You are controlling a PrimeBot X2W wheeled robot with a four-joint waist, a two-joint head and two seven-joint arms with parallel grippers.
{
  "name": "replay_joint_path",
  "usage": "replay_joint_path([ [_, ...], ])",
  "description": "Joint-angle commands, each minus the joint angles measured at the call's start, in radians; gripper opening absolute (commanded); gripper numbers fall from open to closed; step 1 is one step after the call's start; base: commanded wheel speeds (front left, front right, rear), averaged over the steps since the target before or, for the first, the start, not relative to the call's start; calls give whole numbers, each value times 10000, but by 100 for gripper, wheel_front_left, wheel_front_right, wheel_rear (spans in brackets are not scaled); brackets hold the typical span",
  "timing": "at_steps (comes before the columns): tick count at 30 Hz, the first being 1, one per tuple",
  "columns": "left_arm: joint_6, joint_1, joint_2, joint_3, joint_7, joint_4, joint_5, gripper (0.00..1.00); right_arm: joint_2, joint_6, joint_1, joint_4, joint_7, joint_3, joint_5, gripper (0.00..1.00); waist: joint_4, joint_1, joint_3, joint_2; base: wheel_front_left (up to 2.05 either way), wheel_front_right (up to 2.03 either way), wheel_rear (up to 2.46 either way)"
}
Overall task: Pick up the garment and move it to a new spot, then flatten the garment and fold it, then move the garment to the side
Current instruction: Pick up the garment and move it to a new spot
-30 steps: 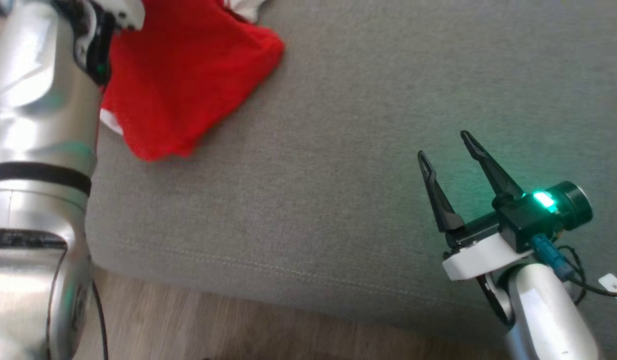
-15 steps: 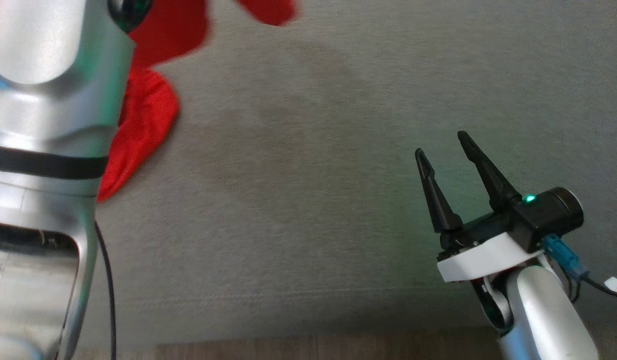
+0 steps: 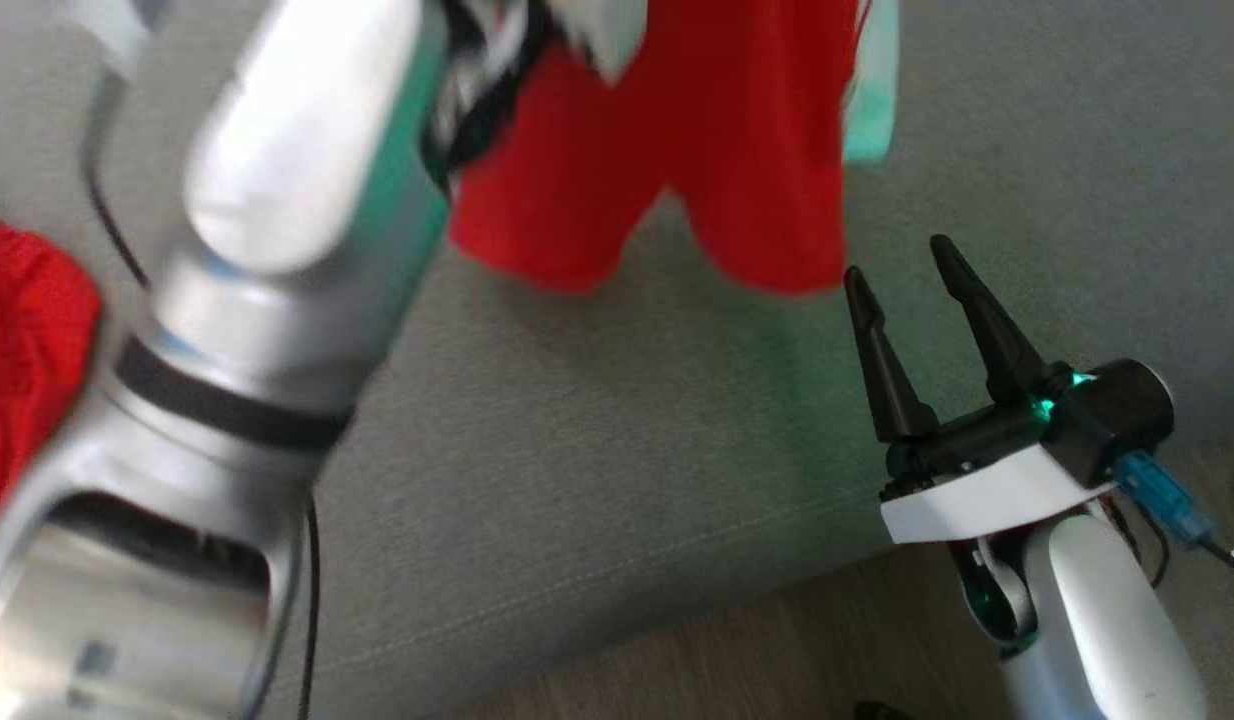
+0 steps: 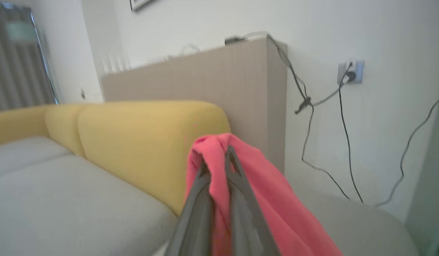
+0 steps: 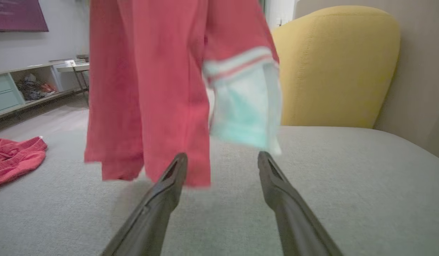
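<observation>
The left tool (image 4: 219, 160) is clenched on a fold of the red garment (image 3: 677, 130), which hangs above the grey sofa seat (image 3: 597, 450). The right tool (image 3: 899, 260) is released, its fingers spread, over the seat near its front edge and just beside the garment's lower hem. Another red cloth (image 5: 13, 156) lies toward the seat's left side, with open cushion between. A yellow backrest (image 5: 333, 64) bounds the seat's rear.

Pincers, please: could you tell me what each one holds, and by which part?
The left pincer grips the garment by a bunched fold, the rest hanging; the right pincer is open, empty.
</observation>
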Motion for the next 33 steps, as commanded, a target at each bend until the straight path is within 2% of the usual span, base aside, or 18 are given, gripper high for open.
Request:
replay_joint_path([
  [1,65,441,256,84,40,51,-146,0,111,-2,-367,-377,-92,174,104,100,-384,0,288,0,0,0,0],
  [5,356,1857,412,-216,-127,1084,-115,0,112,-2,-319,-402,-92,187,128,100,-471,0,357,0,0,0,0],
  [7,787,2744,709,-255,-606,1961,43,0,112,-2,-274,-374,-92,222,61,100,-450,0,359,0,0,0,0],
  [8,787,2744,709,-255,-606,1961,43,0,112,-2,-274,-374,-92,222,61,100,-450,0,359,0,0,0,0],
  [10,1074,3238,853,-187,-942,2491,51,0,112,-2,-207,-350,-92,319,-18,100,-387,0,279,0,0,0,0],
  [11,1198,3464,899,-152,-1120,2691,39,100,112,-2,-154,-338,-92,366,-54,100,-333,0,217,0,0,0,0],
  [15,1540,4450,895,32,-1782,3038,-171,100,112,-2,162,-181,-92,374,-37,100,59,0,-201,0,0,0,0],
  [19,2079,5747,896,424,-2203,2344,-309,100,112,-2,494,93,-92,355,-46,100,561,0,-856,0,0,0,0],
  [26,3341,9051,952,2166,-2247,-2021,510,100,112,-2,1004,463,-92,401,-74,100,1385,0,-1969,0,0,0,0],
  [30,3630,10776,753,2957,-2248,-4004,1337,100,112,-2,1271,619,-92,370,-53,100,1771,0,-2464,0,0,0,0],
  [33,3523,11752,573,3284,-2249,-4873,1831,100,112,-2,1490,743,-92,348,-39,100,2005,0,-2711,0,0,0,0],
])
